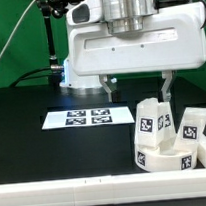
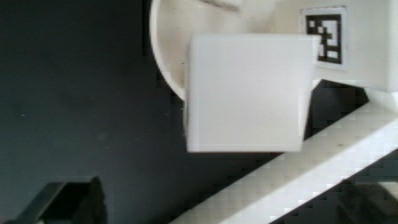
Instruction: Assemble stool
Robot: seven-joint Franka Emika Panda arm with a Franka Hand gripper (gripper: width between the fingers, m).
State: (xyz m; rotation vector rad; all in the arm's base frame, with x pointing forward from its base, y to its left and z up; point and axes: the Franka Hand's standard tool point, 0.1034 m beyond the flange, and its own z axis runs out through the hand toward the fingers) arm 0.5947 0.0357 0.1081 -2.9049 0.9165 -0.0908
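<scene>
The round white seat disc (image 1: 166, 160) lies at the exterior view's right, against the long white rail. One blocky white leg (image 1: 153, 121) stands upright on it, and a second leg (image 1: 190, 127) stands just to its right. I cannot see a third leg. My gripper (image 1: 139, 88) hangs open and empty above and behind the legs, its fingers (image 1: 110, 88) wide apart. In the wrist view the leg (image 2: 246, 90) appears as a white block over the seat's rim (image 2: 169, 45). My gripper (image 2: 222, 205) touches nothing there.
The marker board (image 1: 87, 117) lies flat on the black table, left of the stool parts. The long white rail (image 1: 88, 186) runs along the table's front edge and crosses the wrist view diagonally (image 2: 311, 165). A green backdrop stands behind.
</scene>
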